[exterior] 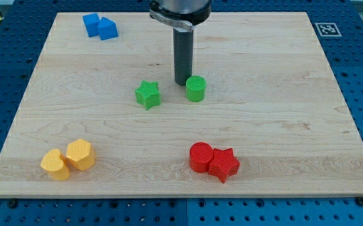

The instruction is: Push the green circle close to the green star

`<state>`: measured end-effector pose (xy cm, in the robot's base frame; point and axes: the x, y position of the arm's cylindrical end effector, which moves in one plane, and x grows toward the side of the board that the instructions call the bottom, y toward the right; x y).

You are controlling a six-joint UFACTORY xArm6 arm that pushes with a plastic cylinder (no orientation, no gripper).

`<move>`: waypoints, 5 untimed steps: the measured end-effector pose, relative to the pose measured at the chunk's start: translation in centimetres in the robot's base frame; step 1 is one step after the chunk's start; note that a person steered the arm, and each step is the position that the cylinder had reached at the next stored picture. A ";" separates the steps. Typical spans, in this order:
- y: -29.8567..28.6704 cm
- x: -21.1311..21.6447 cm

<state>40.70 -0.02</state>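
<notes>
The green circle (195, 88) stands near the middle of the wooden board (282, 125). The green star (147, 94) lies a short way to its left, with a gap of bare wood between them. My tip (183, 83) rests on the board just above and to the left of the green circle, touching or almost touching its upper left edge, and to the right of the star.
Two blue blocks (100, 27) sit together at the view's top left. A yellow heart (55, 164) and a yellow hexagon (80, 154) sit at the bottom left. A red circle (201, 157) and a red star (223, 164) touch at the bottom centre.
</notes>
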 end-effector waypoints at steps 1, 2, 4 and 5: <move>-0.1 -0.9; 1.8 -1.9; 5.8 2.0; 3.3 2.0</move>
<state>42.75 3.32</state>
